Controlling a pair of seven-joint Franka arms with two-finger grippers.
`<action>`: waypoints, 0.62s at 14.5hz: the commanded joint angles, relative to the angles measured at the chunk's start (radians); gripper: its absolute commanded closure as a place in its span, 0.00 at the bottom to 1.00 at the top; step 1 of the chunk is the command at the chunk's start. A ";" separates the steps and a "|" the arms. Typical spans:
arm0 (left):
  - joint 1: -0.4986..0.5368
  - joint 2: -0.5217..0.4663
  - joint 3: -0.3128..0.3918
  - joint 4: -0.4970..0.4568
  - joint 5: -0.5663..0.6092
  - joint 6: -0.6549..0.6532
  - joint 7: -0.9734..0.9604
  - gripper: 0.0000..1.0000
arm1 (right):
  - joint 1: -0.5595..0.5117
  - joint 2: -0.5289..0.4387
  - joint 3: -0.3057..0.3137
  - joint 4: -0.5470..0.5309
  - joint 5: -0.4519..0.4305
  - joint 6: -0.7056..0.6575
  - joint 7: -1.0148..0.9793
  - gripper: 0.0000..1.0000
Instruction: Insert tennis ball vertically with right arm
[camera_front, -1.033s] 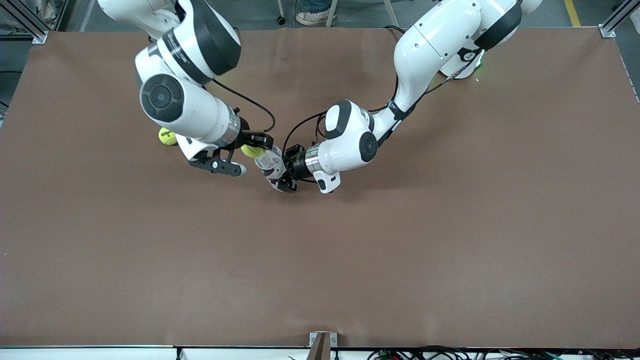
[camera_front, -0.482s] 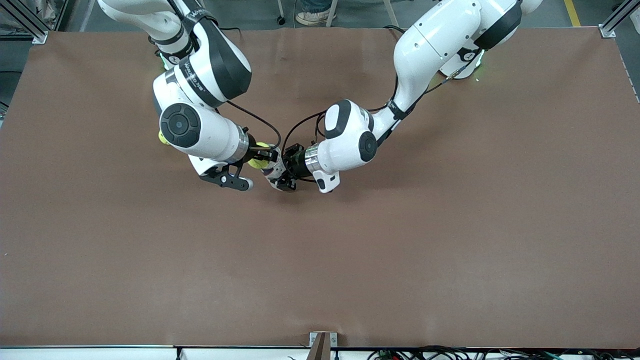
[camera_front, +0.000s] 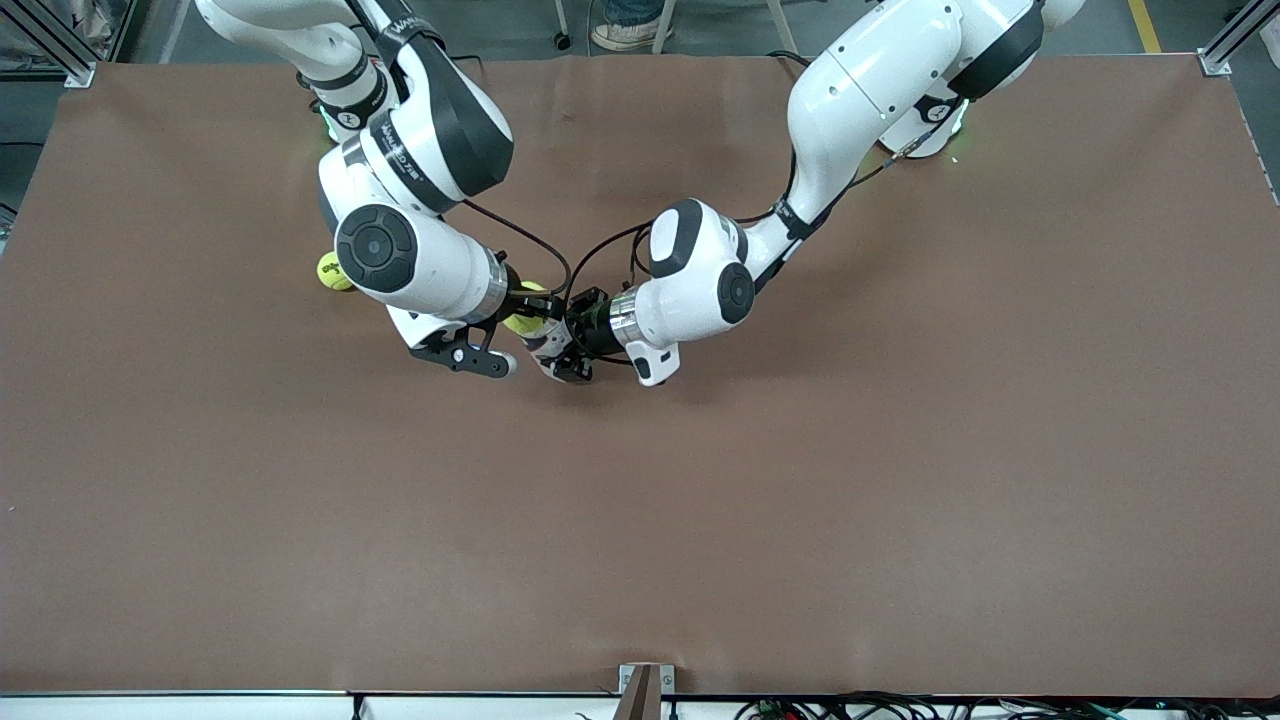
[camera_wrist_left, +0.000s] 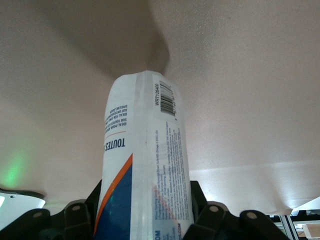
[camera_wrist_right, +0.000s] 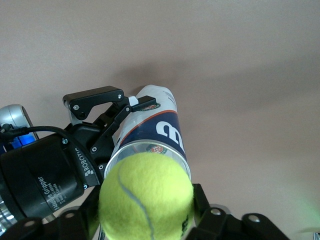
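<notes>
**Ball at the can's mouth**

Brown mat covers the whole table (camera_front: 900, 500), with both arms meeting near the middle, closer to the base edge than to the camera edge.

- Left gripper (camera_front: 567, 358): clamped shut on the can (camera_front: 545, 340), fingers on the can's side wall. Can (camera_wrist_left: 145, 165) stands roughly upright, open mouth up.
- Right gripper (camera_front: 527, 310): over the can, carrying the ball (camera_front: 522, 322) between its fingers. In the right wrist view the ball (camera_wrist_right: 146, 196) sits right at the can (camera_wrist_right: 150, 137) rim, about to drop in. Jaws are on the ball; whether they have begun to let go I cannot tell.
- Spare ball (camera_front: 332, 271) lies on the mat beside the right arm, toward that arm's end of the table.

Handling, as I judge it: ball is light, felt-covered, springy, so it grips well and squashes a little; hold across its widest part. Fit in the can looks snug, so it must be centred over the mouth before release. Can is thin plastic, slick label, easily tipped; the mid-wall hold steadies it.

Against a second ago: right arm has swung in toward the left arm, bringing the ball from beside the can to its mouth. Left arm and can unchanged. Spare ball unmoved.
</notes>
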 joint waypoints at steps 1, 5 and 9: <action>0.005 -0.006 -0.009 -0.001 -0.024 0.003 0.026 0.32 | 0.007 0.006 -0.009 0.020 0.006 -0.011 0.016 0.00; 0.005 -0.006 -0.009 -0.001 -0.024 0.003 0.025 0.32 | -0.020 -0.008 -0.024 0.026 -0.005 -0.037 -0.004 0.00; 0.005 -0.006 -0.009 -0.003 -0.026 0.003 0.023 0.32 | -0.129 -0.033 -0.029 -0.001 -0.137 -0.180 -0.174 0.00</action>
